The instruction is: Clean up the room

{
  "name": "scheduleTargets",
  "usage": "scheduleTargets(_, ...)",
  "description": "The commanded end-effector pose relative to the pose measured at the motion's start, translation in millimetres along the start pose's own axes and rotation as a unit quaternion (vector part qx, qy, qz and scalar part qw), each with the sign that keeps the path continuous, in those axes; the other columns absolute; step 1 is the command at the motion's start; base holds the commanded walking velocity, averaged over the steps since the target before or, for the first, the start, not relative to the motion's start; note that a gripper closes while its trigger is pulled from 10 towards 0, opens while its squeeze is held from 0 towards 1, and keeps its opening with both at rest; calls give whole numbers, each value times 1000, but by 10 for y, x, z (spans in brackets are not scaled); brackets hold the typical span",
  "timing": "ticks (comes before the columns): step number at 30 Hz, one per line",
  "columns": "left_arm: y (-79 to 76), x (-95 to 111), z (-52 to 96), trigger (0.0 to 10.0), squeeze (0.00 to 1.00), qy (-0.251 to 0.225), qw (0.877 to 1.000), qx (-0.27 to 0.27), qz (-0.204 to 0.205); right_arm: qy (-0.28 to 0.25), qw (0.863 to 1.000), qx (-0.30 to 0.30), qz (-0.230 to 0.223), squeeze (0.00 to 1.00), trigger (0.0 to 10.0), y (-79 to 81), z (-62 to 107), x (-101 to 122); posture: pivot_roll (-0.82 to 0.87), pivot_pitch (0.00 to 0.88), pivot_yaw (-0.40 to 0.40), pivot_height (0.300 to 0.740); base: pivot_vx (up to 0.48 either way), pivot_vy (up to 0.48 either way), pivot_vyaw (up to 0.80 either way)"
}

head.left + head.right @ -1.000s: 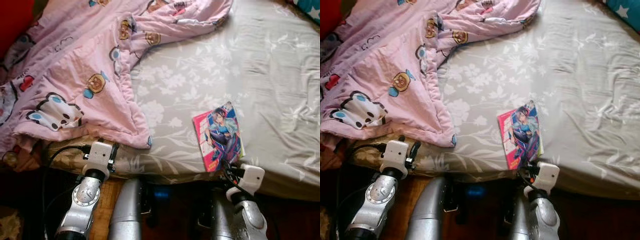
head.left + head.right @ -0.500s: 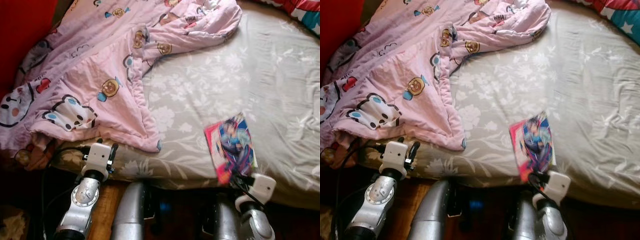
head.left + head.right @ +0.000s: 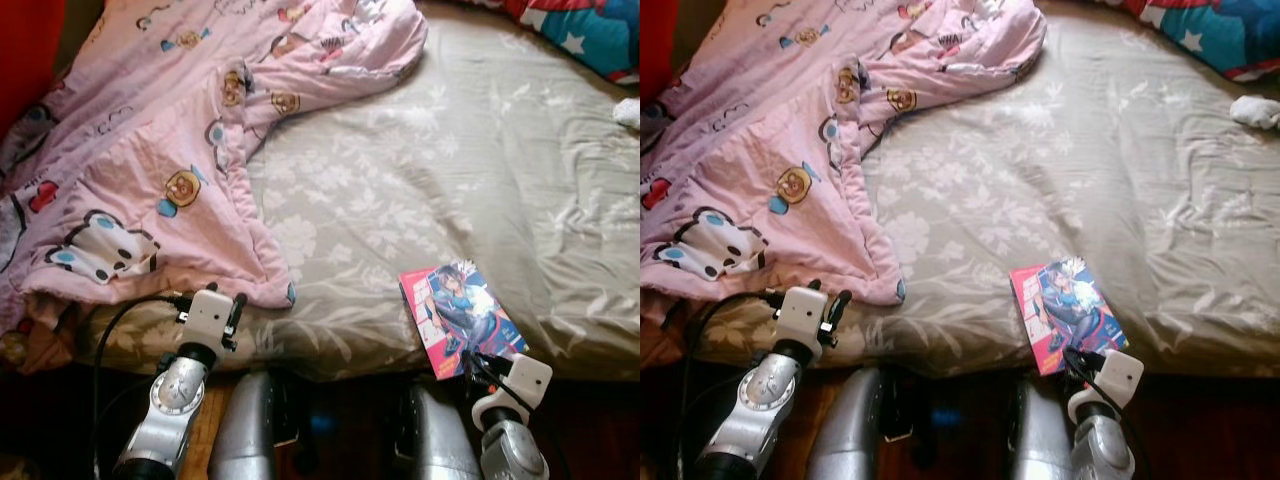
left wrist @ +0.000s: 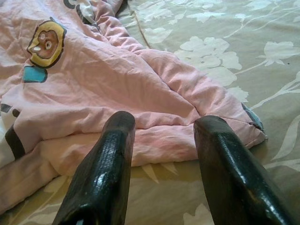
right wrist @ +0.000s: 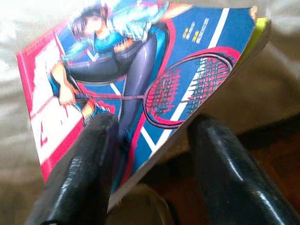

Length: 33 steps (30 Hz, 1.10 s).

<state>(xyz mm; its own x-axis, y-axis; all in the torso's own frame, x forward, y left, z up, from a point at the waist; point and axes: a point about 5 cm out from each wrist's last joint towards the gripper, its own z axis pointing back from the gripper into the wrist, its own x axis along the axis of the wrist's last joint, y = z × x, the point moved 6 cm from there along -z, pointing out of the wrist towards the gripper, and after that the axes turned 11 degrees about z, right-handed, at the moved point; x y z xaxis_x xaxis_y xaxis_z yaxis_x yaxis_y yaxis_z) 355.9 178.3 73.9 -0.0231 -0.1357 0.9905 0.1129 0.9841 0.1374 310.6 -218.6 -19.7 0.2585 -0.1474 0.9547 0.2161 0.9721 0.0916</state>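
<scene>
Reaching at the bed's edge, the right gripper (image 5: 145,154) straddles the book's (image 3: 460,318) near corner, fingers apart, nothing clamped; its length runs away up the bed (image 3: 470,170).

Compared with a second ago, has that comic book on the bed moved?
Yes. Against the pink blanket's corner, the comic book has turned, its near end swinging toward the robot's right and over the bed's edge, by the right claw.

Grey floral sheet (image 3: 470,170) spread over bed. Red-and-blue star-patterned bedding (image 3: 590,35) seen at far corner. Dark floor (image 3: 590,420) seen below bed edge.
</scene>
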Motion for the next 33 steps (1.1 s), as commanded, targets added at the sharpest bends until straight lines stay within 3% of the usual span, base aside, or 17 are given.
scheduleTargets(1,12,-159,95,10000,0,27,1000,-3,-10,-30,999,8,20,1000,10000,23,-4,114,179,309,-1,625,0,0,0)
scheduleTargets(5,18,-174,99,10000,0,28,1000,-1,-10,-51,998,27,19,1000,10000,111,-69,248,174,305,-2,625,0,0,0)
scheduleTargets(6,18,-176,97,10000,0,29,1000,-1,-10,-43,999,31,4,255,10000,136,-96,238,175,304,-2,625,0,0,0)
scheduleTargets(7,17,-176,96,10000,0,29,1000,0,-10,-40,999,30,1,0,10000,136,-101,230,175,302,-2,625,0,0,0)
scheduleTargets(8,16,-175,96,10000,0,28,1000,0,-10,-35,999,25,-10,0,10000,123,-108,212,177,302,-3,625,0,0,0)
scheduleTargets(9,15,-174,96,10000,0,28,1000,0,-10,-32,999,22,-18,0,7882,114,-112,201,177,302,-3,625,0,0,0)
scheduleTargets(10,17,-173,98,10000,0,27,1000,1,-11,-3,999,6,-42,0,3647,62,-121,93,178,302,-3,625,0,0,0)
scheduleTargets(11,17,-173,98,10000,0,27,1000,1,-11,-3,999,6,-42,0,3647,62,-121,93,178,302,-3,625,0,0,0)
scheduleTargets(12,18,-172,101,10000,0,27,1000,2,-11,5,998,2,-64,0,0,50,-124,59,184,304,-1,625,0,0,0)
scheduleTargets(15,62,-172,129,10000,0,26,1000,6,-15,9,992,-14,-122,0,0,9,-156,52,190,309,4,625,0,0,0)
scheduleTargets(19,81,-175,139,10000,0,26,999,8,-17,8,990,-20,-140,0,0,-8,-175,66,198,309,6,625,0,0,0)
scheduleTargets(20,100,-174,145,10000,0,26,999,9,-19,3,986,-24,-162,0,0,-22,-202,101,199,311,9,625,0,0,0)
scheduleTargets(33,107,-183,165,10000,0,29,999,7,-25,12,982,-34,-184,0,0,-72,-215,56,207,315,15,625,0,0,0)
